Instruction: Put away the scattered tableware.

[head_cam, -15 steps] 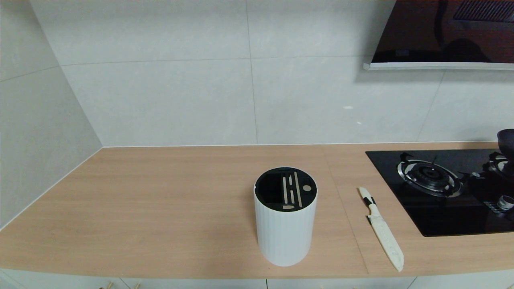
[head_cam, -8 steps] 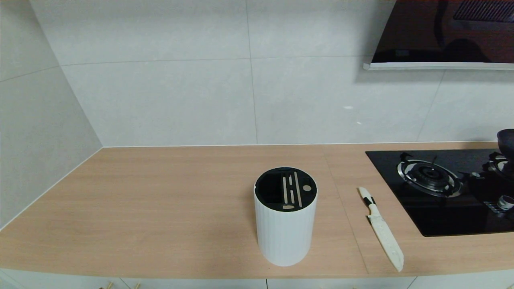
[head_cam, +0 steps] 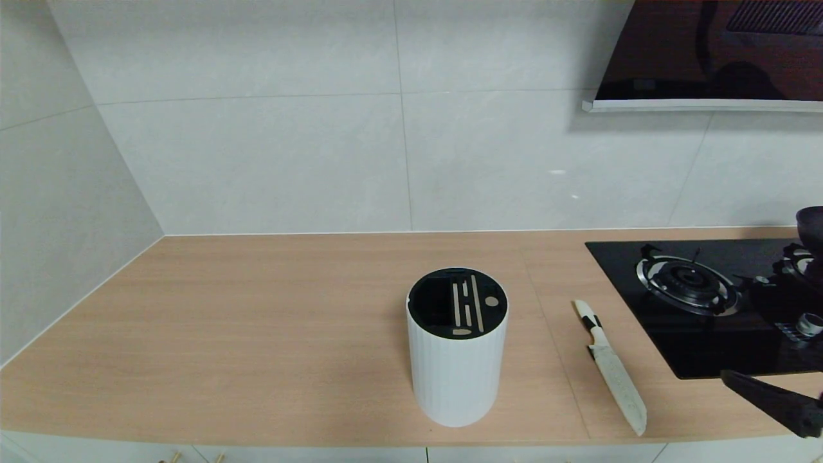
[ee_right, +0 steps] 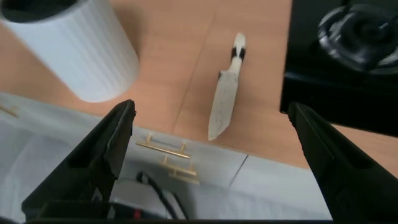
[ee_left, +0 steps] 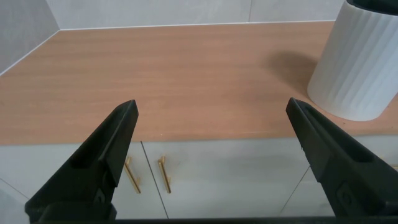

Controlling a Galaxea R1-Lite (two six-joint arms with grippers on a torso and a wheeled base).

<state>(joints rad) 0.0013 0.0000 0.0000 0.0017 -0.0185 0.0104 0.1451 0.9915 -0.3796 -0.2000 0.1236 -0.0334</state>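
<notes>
One knife [head_cam: 609, 366] lies near the counter [head_cam: 257, 321] edge — right pincer [ee_right: 211, 112] spread nearby.

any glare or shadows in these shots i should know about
head view: the dark hood panel mirrors the room, light otherwise even; left wrist view: the white holder throws a soft shadow on the countertop beside it; right wrist view: the knife lies with hardly any shadow.

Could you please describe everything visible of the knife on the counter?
The knife has a pale speckled blade and a cream handle with a black band. It lies flat on the wooden countertop, between the white slotted holder and the gas hob, tip toward the front edge. Nothing else touches it.
</notes>
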